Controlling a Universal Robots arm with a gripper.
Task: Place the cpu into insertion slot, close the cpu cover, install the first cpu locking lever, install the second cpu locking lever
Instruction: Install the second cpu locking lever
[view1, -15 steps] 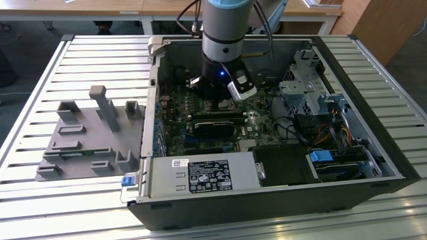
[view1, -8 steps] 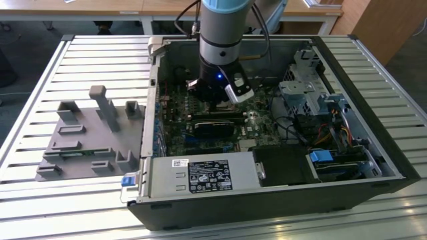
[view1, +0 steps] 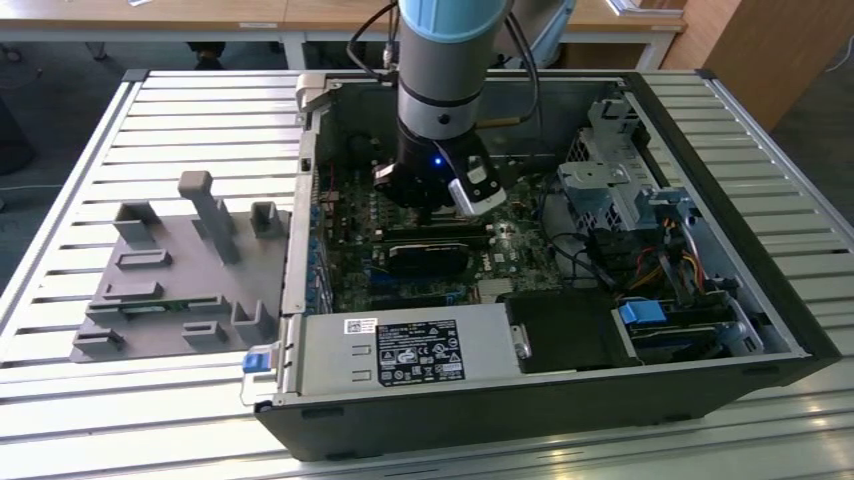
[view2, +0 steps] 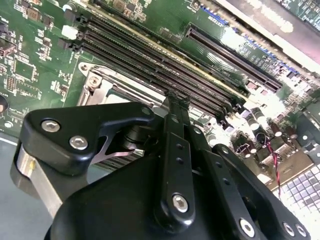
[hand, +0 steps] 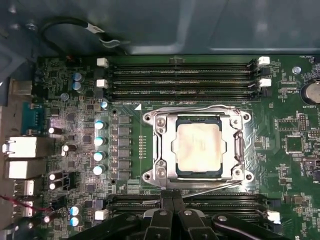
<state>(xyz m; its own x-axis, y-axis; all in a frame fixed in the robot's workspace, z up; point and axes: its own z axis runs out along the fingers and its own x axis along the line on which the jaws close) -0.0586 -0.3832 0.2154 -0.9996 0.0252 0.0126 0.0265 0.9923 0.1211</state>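
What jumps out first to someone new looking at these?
The arm reaching down into the open computer case, its pincer low over the green motherboard. In the first wrist view, the cpu sits in the insertion slot with the silvery cpu cover down around it, flanked by long black memory slots.

Matt metal cpu (hand: 197, 148), matt black claw (hand: 172, 197)

Pale-blue and grey arm (view1: 447, 60), black cabled; black gripper (view2: 172, 95) with silver screws.
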